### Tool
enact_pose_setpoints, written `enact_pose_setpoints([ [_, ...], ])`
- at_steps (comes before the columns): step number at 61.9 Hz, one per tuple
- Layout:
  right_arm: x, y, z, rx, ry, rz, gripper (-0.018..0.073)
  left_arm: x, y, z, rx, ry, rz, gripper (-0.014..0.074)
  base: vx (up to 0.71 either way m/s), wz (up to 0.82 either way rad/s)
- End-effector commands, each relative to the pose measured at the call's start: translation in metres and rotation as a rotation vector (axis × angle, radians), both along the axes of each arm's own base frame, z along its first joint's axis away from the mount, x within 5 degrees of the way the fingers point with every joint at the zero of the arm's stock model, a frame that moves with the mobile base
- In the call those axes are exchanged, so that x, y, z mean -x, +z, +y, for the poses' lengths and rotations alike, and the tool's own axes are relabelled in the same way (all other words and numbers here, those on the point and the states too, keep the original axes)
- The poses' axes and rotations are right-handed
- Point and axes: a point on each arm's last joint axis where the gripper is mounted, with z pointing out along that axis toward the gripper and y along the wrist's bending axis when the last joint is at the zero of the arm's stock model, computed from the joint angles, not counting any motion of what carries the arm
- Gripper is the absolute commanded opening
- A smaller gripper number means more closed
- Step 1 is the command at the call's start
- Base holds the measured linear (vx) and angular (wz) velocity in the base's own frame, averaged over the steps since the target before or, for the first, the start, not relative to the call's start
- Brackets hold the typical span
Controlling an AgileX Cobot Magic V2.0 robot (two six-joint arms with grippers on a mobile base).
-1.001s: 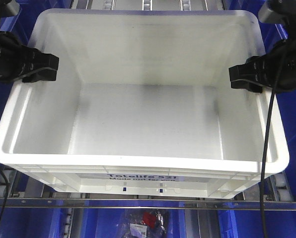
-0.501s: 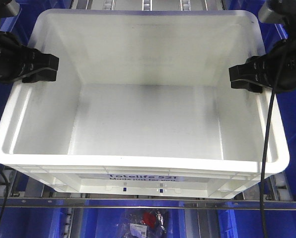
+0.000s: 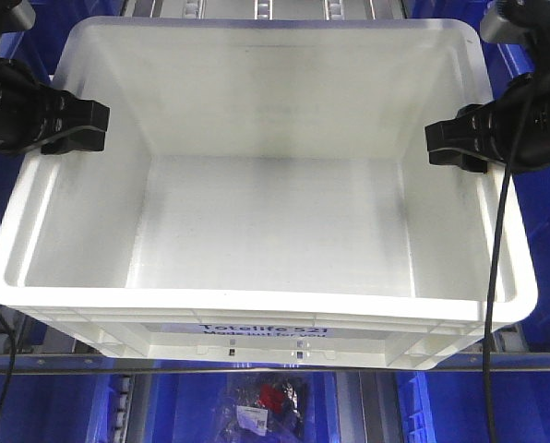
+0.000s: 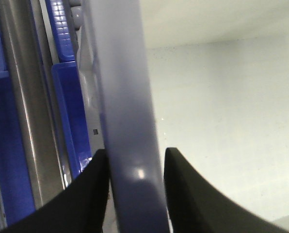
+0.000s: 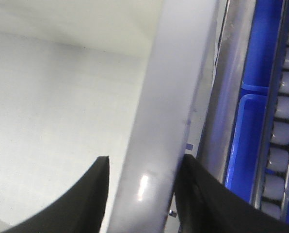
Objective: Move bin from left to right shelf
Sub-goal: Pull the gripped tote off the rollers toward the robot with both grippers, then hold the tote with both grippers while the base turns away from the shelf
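Observation:
The large white bin (image 3: 257,305), with black "Totelife 521" print on its front wall, fills the front view. It is empty. My left gripper (image 3: 92,127) is shut on its left rim, one finger inside the wall and one outside. My right gripper (image 3: 438,146) is shut the same way on the right rim. In the left wrist view the black fingers (image 4: 86,189) press both sides of the rolled rim (image 4: 122,97). The right wrist view shows the right gripper (image 5: 144,162) straddling the right rim (image 5: 178,87) just as tightly.
A metal shelf rail (image 3: 81,363) runs under the bin's front. Conveyor rollers (image 3: 266,7) show behind it. Blue bins (image 3: 543,240) flank both sides. A clear bag with something red (image 3: 266,401) lies in a blue bin below. More rollers (image 5: 285,131) run beside the right rim.
The rail, rollers and bag have shifted slightly in the front view, the rail a little higher in the frame. The bin and both grippers keep their places and their hold.

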Motion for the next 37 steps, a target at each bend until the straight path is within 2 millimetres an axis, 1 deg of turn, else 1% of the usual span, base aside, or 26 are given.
enact_pose_setpoints([
  [1, -0.0027, 0.0294, -0.0031, -0.016, -0.022, -0.203, -0.0008, 0.0094, 0.0302, -0.0045, 0.077, -0.02, -0.123, -0.0001, -0.09, -0.08],
  [37, -0.0029, 0.0297, -0.0032, -0.017, -0.023, -0.207, -0.0008, 0.0094, 0.0302, -0.0045, 0.077, -0.02, -0.123, -0.0001, -0.12, -0.1],
])
